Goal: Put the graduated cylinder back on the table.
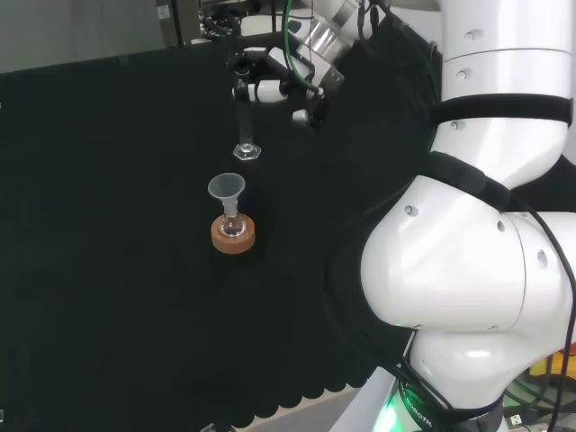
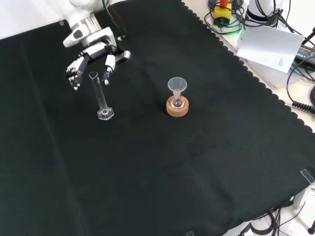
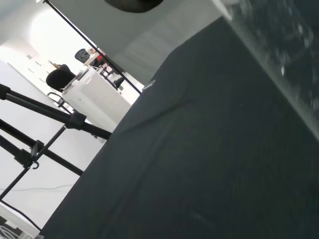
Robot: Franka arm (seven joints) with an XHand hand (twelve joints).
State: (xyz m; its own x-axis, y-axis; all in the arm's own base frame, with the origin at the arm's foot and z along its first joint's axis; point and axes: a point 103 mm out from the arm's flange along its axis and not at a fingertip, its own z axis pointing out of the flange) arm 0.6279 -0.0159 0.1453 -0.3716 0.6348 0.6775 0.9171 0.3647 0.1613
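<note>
A clear graduated cylinder [image 2: 101,96] stands upright on its base on the black cloth [image 2: 162,172], left of the middle in the front view. In the head view the cylinder [image 1: 243,121] rises from its base toward the hand [image 1: 270,81]. The black and white hand [image 2: 91,56] hovers at the cylinder's top, its fingers [image 2: 75,71] spread and relaxed on either side of the rim with a gap showing. A blurred clear edge [image 3: 279,55] crosses the wrist view over the cloth.
A small flask with a clear funnel [image 2: 176,86] in its neck sits on a cork ring [image 2: 177,107] to the right of the cylinder in the front view. Papers and cables [image 2: 268,44] lie beyond the cloth's scalloped edge.
</note>
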